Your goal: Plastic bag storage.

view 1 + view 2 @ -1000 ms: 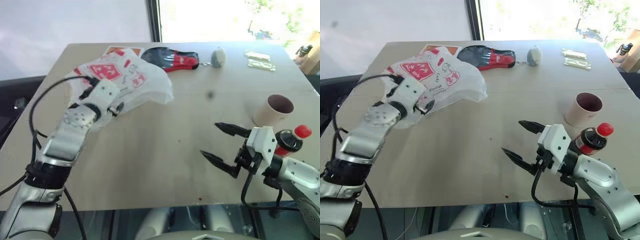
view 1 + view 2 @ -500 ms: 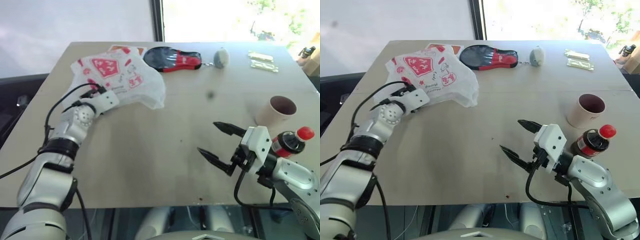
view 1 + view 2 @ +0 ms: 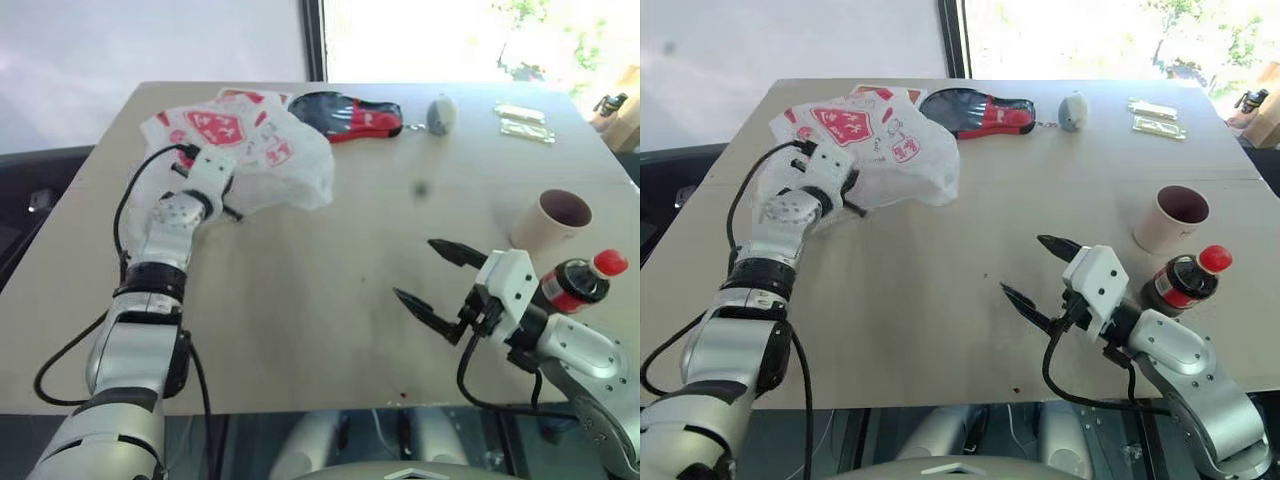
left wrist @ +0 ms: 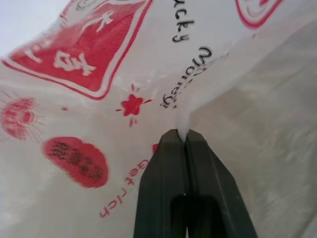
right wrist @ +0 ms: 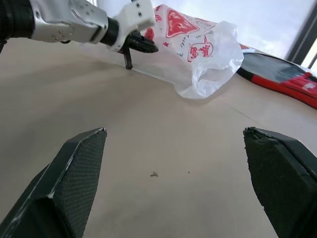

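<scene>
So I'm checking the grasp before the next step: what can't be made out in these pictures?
- Left gripper: shut on a fold of the plastic bag; how much film it pinches is hidden by the fingers, left wrist view.
- Bag's handles and mouth: lost in crumpled folds, head views.
- Bottle: lower part hidden behind the right arm.
- Two small packets: too small to identify.

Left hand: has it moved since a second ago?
Yes. The left hand has pushed farther up the table toward the red-and-black pouch and shut on the plastic bag.
</scene>
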Tool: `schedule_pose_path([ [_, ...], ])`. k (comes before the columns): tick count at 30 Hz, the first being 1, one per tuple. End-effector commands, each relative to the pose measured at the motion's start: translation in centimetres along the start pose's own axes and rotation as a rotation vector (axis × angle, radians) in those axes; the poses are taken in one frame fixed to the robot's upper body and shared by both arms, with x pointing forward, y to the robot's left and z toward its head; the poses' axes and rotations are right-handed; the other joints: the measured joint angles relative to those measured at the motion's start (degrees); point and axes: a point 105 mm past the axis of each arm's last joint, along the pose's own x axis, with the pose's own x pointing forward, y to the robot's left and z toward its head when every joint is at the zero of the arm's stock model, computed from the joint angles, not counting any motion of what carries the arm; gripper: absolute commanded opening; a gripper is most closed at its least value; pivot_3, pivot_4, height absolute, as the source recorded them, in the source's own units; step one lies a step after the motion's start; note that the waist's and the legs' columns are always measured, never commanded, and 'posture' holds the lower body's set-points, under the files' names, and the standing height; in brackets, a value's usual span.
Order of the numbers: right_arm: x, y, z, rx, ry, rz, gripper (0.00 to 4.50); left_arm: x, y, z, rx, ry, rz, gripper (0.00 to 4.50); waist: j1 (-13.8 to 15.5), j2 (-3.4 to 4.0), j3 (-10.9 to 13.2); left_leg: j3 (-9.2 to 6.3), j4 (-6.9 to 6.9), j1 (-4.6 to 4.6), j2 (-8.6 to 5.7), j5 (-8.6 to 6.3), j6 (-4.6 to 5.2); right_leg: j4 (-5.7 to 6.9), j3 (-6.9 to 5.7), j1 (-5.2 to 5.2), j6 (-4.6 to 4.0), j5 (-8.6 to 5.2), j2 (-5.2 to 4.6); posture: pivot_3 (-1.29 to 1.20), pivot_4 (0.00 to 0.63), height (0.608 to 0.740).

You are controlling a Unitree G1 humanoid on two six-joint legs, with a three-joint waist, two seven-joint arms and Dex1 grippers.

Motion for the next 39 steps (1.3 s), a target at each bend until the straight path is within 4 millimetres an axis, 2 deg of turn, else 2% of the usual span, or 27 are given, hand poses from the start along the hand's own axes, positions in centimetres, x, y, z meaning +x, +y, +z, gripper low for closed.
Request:
schedule_pose_path([
  [1,0.2,-0.2,0.7,-0.026,-0.018,-0.027,4.50,-2.0,-0.1,6.4,-0.310,-0.081,-0.051,0.03,-0.1,-0.01,0.0,-0.01,0.01,-0.01,0.00,0.00,0.00,0.00,0.01,0.00,0.00,0.00,0.01,0.00,0.150,0.740],
  [4,0.2,-0.5,0.7,-0.032,-0.005,-0.041,4.50,-3.4,-1.4,8.4,-0.440,-0.067,-0.088,0.03,-0.3,0.01,0.0,-0.05,0.05,-0.03,-0.02,0.00,0.00,0.03,-0.01,-0.01,0.00,0.00,0.03,0.00,0.150,0.740],
  [8,-0.4,-0.9,1.1,-0.043,0.012,-0.053,4.50,-4.6,-1.8,9.5,-0.424,-0.064,-0.081,0.03,-1.0,0.01,0.0,-0.04,0.05,0.04,0.00,0.01,-0.02,0.12,0.03,-0.01,0.00,0.00,0.03,0.00,0.150,0.740],
  [10,-1.0,-0.7,1.6,-0.025,0.019,-0.033,4.50,-5.0,-2.5,9.9,-0.444,-0.066,-0.110,0.03,-1.1,0.02,0.0,0.00,0.03,0.11,0.00,0.01,-0.03,0.16,0.08,0.00,0.00,0.00,0.03,0.00,0.150,0.740],
  [13,-2.2,-1.1,2.7,0.068,0.014,-0.048,4.50,-5.5,-4.7,10.6,-0.472,-0.076,-0.217,0.03,-0.8,0.01,0.0,0.00,0.04,0.12,0.00,0.01,-0.03,0.16,0.07,0.02,0.00,0.00,0.03,0.00,0.150,0.740],
  [15,-3.3,-0.3,3.4,0.072,0.048,-0.005,4.50,-5.6,-5.6,10.7,-0.504,-0.077,-0.252,0.03,-0.3,0.02,0.0,0.00,0.04,0.12,-0.02,0.01,-0.03,0.13,0.06,0.05,0.00,0.00,0.01,0.00,0.150,0.740],
  [17,-4.3,-0.6,3.7,0.050,0.091,-0.026,4.50,-5.6,-6.6,11.1,-0.542,-0.086,-0.298,0.03,0.3,0.01,0.0,0.00,0.05,0.11,-0.04,0.01,-0.02,0.09,0.06,0.06,0.00,0.00,0.02,0.00,0.150,0.740],
  [22,-7.2,-4.4,4.9,-0.129,0.207,-0.282,4.50,-5.0,-8.8,11.9,-0.588,-0.099,-0.392,0.03,0.6,-0.01,0.0,0.03,0.05,0.12,-0.04,0.01,-0.02,0.10,0.07,0.07,0.00,0.00,-0.06,0.00,0.150,0.740],
  [25,-9.9,-6.0,5.2,-0.091,0.254,-0.447,4.50,-4.5,-10.4,12.0,-0.603,-0.093,-0.434,0.03,0.8,-0.06,0.0,0.05,0.05,0.11,-0.04,0.01,-0.02,0.11,0.08,0.06,0.00,0.01,-0.07,0.00,0.150,0.740],
  [28,-11.9,-7.9,5.7,-0.056,0.247,-0.623,4.50,-4.3,-10.9,11.9,-0.623,-0.089,-0.448,0.03,1.1,-0.07,0.0,0.07,0.05,0.11,-0.04,0.01,-0.02,0.07,0.09,0.11,0.01,0.01,-0.09,0.00,0.150,0.740],
  [32,-12.9,-8.6,5.1,0.021,0.271,-0.710,4.50,-4.3,-11.1,11.7,-0.636,-0.089,-0.445,0.03,1.1,-0.07,0.0,0.13,0.04,0.19,-0.04,0.01,-0.02,0.07,0.15,0.16,0.04,0.03,-0.09,0.00,0.150,0.740],
  [39,-13.6,-9.0,2.1,0.171,0.316,-0.778,4.50,-4.5,-10.6,12.0,-0.626,-0.105,-0.429,0.03,1.1,-0.09,0.0,0.16,0.04,0.21,-0.03,0.01,-0.01,0.06,0.18,0.19,0.04,0.03,-0.09,0.00,0.150,0.740],
])
